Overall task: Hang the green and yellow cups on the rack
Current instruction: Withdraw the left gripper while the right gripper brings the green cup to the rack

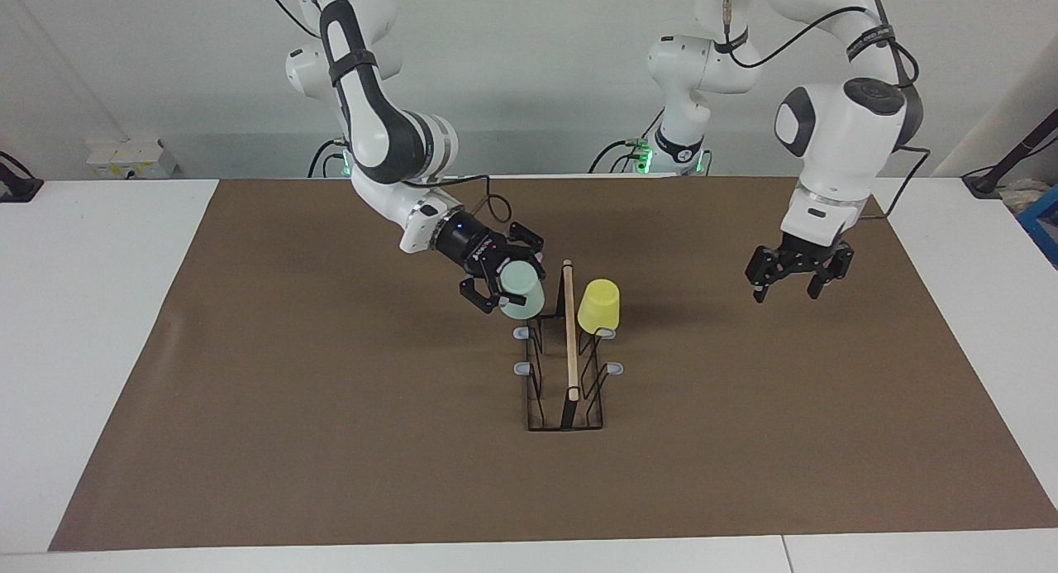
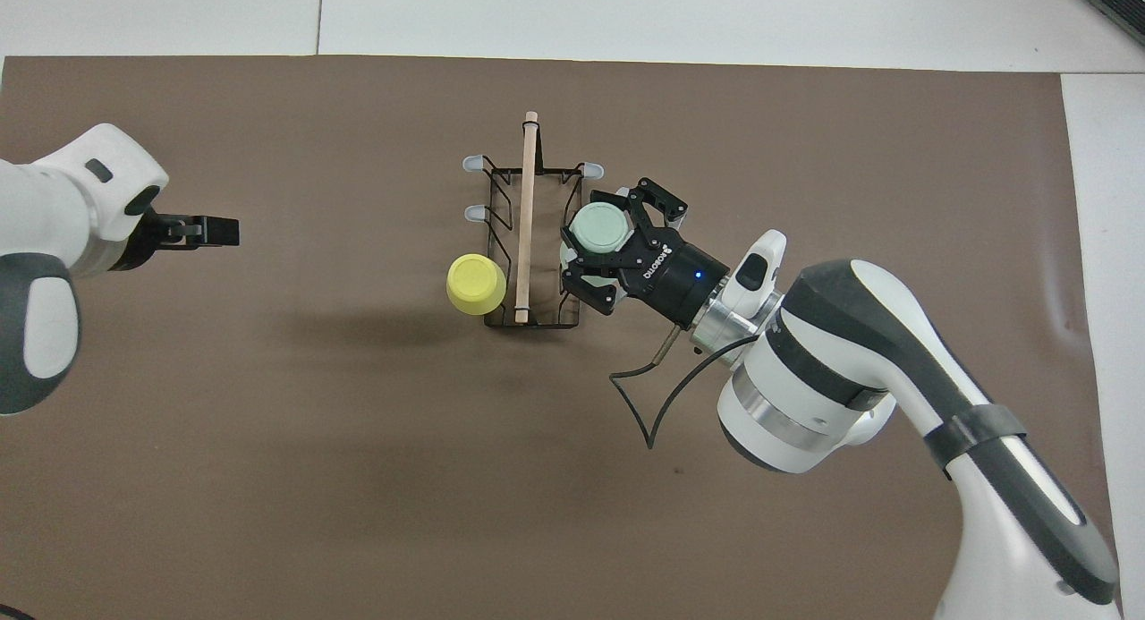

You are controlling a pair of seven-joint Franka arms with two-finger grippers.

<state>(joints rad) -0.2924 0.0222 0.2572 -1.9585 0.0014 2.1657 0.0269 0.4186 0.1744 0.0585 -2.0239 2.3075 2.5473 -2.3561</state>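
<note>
We see the right gripper (image 1: 506, 285) pinching the green cup (image 1: 521, 293), tilted, base up, against the rack (image 2: 530, 235) on the side toward the right arm's end. If released before a prong seats inside, we judge it may slip off. The yellow cup (image 1: 599, 306) hangs inverted on the rack's other side. The rack's long axis runs away from the robots. The left gripper (image 1: 798, 272) waits, spread, well apart.

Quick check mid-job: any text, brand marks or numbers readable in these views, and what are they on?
"ROBOTIQ": white print on the right gripper body, overhead view; small, only just legible.
The same print on the right gripper in the facing view: too small to read.
Left gripper, green cup, yellow cup, rack: no text visible.
</note>
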